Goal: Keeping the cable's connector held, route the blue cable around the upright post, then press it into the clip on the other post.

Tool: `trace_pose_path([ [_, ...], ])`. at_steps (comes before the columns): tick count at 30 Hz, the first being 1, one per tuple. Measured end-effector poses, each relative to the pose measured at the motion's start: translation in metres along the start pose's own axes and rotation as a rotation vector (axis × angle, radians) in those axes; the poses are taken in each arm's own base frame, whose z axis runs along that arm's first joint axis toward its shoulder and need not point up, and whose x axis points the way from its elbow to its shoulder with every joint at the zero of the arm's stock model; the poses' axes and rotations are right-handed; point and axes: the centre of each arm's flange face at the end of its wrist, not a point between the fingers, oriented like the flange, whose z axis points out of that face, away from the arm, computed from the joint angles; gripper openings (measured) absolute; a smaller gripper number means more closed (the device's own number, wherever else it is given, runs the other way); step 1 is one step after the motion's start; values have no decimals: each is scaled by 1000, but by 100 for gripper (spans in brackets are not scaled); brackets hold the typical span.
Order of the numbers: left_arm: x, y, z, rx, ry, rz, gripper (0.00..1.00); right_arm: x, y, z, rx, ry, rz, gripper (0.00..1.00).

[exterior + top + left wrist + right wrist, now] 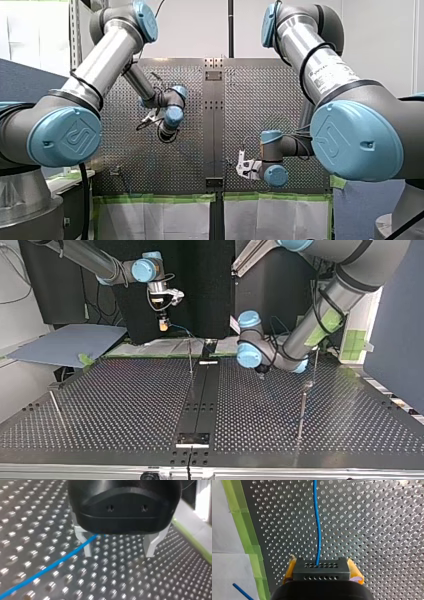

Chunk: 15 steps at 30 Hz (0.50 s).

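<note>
Perforated table (374, 530), blue cable (318, 530) in work.
Yellow-padded right fingers (354, 570) clamp the black connector (321, 570); left fingers (87, 548) stand apart, cable beside one.

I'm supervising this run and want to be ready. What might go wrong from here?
My left gripper is open and the blue cable runs by one finger, not centred; closing may miss it. Routing tension might also drag the connector from the yellow pads of my right gripper.

Two grippers: left gripper (118, 554), right gripper (322, 566); one blue cable (318, 530); one connector (321, 574), between the right gripper's two yellow pads (289, 571); one perforated table (125, 405) beneath both
</note>
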Motion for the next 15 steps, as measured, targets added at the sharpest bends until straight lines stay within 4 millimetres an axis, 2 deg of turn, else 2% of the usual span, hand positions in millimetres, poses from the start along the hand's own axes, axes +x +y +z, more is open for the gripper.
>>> trace_pose_path([
  [6, 5, -7, 0, 22, 12, -14, 100, 0, 0, 0, 0, 0, 0, 0],
  [15, 14, -28, 2, 102, 15, -49, 100, 0, -1, 0, 1, 2, 0, 0],
])
